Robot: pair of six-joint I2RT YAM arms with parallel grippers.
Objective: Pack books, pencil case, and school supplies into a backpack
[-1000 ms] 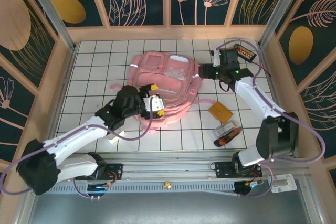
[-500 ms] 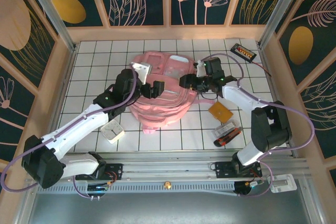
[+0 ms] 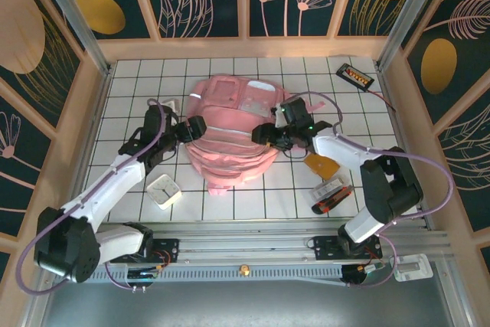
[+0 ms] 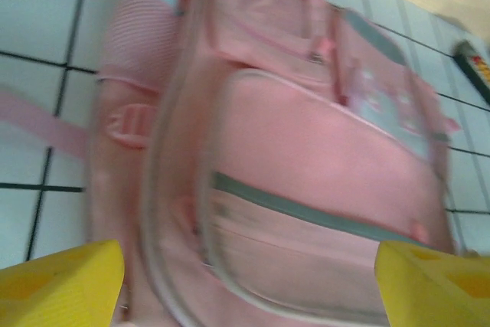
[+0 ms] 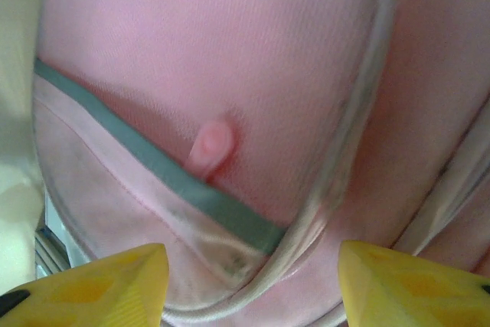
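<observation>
At centre-left, the left hand (image 3: 194, 127) was spread wide at the backpack's (image 3: 230, 160) left edge. The backpack lay mid-frame on the tabletop (image 3: 130, 97). The right hand (image 3: 262, 135), also spread, was at its right side. The orange-brown notebook (image 3: 321, 165) lay lower right.

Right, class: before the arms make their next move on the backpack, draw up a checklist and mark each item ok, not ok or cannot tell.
1. Left gripper open: ok; fingers wide apart, nothing between them, facing the backpack.
2. Right gripper open: ok; fingers apart, close over the fabric near a zip pull.
3. Backpack open for packing: cannot tell.
4. Notebook ready to pick: ok; flat on the table, right of the backpack.
5. Pack stowed: not ok; it lies on the table near the notebook.
</observation>
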